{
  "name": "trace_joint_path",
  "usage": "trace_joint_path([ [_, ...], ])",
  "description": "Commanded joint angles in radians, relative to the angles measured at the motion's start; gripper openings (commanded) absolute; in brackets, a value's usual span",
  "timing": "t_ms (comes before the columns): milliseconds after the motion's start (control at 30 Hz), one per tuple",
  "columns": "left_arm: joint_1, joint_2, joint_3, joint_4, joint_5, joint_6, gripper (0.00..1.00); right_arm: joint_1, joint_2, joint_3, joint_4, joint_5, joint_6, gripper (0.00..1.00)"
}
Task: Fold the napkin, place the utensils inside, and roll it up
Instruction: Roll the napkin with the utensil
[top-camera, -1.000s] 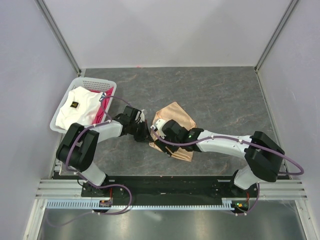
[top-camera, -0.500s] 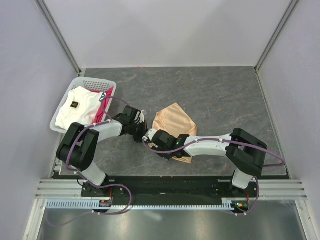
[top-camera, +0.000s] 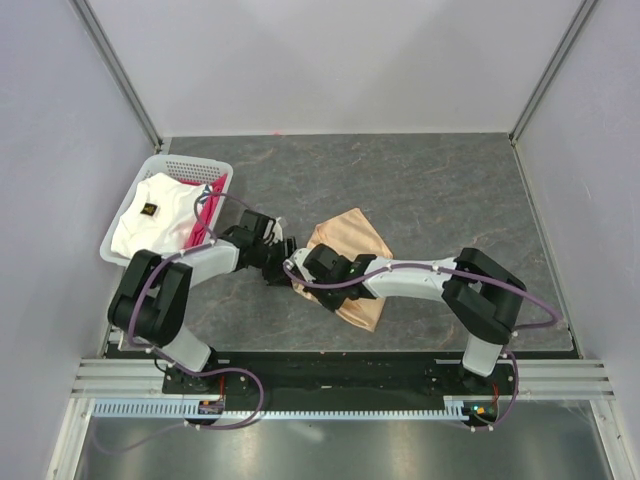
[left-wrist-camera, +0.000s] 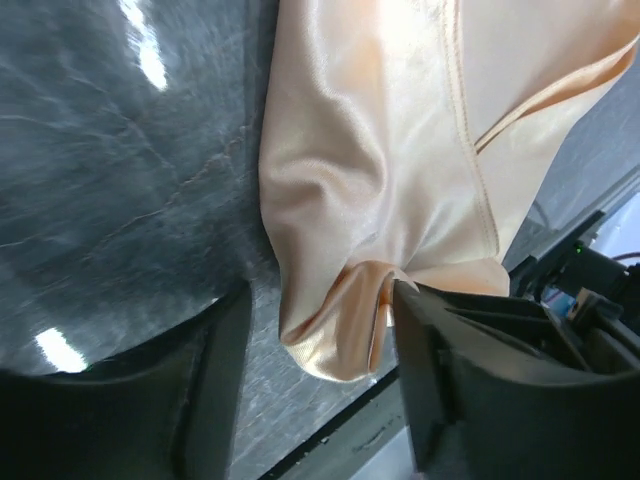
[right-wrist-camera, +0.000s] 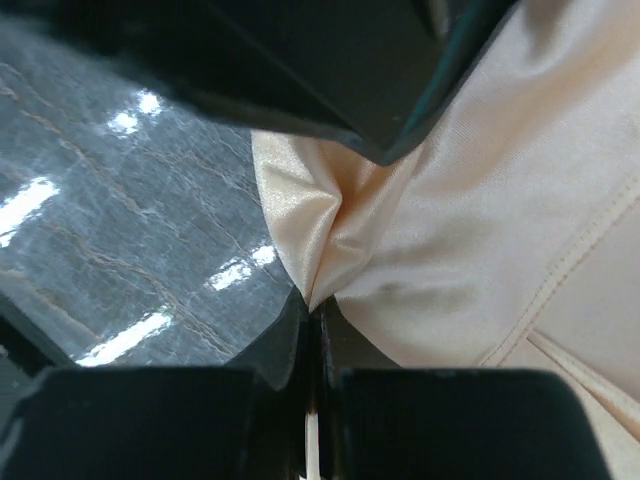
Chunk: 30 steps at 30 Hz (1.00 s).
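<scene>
The peach-tan napkin (top-camera: 352, 246) lies crumpled on the dark table, just right of the left gripper, with the right gripper over its near-left part. In the right wrist view my right gripper (right-wrist-camera: 318, 306) is shut on a pinched fold at the napkin's (right-wrist-camera: 480, 220) left edge. My left gripper (left-wrist-camera: 318, 300) stands open, its two fingers on either side of a bunched corner of the napkin (left-wrist-camera: 370, 150); the cloth touches the right finger. From above, the left gripper (top-camera: 281, 260) and right gripper (top-camera: 299, 273) meet at that same corner. The utensils are out of view.
A white basket (top-camera: 180, 165) at the left rear holds a white cloth (top-camera: 150, 220) with a dark mark and a pink-red cloth (top-camera: 210, 200). The right arm (top-camera: 420, 275) stretches across the napkin's near side. Walls close in the table's sides and back.
My right gripper swung left and shut on the napkin's left corner. My left gripper, shut before, has opened and let that corner go. The napkin has shifted and bunched.
</scene>
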Motion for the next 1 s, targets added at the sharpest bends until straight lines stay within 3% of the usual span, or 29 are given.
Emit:
trace_joint_path([
  [0, 0.034, -0.114, -0.031, 0.015, -0.070, -0.019, 0.76, -0.065, 0.071, 0.000, -0.057, -0.272, -0.002, 0.00],
  [167, 0.048, -0.201, -0.103, 0.069, -0.148, -0.045, 0.83, -0.156, 0.108, 0.037, -0.076, -0.478, -0.010, 0.00],
  [467, 0.045, -0.378, -0.295, 0.344, -0.061, -0.045, 0.88, -0.254, 0.212, 0.084, -0.085, -0.800, -0.036, 0.00],
  [667, 0.040, -0.352, -0.320, 0.371, -0.032, -0.045, 0.91, -0.312, 0.284, 0.115, -0.083, -0.921, -0.042, 0.00],
  [967, 0.007, -0.258, -0.305, 0.371, 0.019, -0.030, 0.91, -0.359, 0.364, 0.146, -0.091, -0.986, -0.056, 0.00],
])
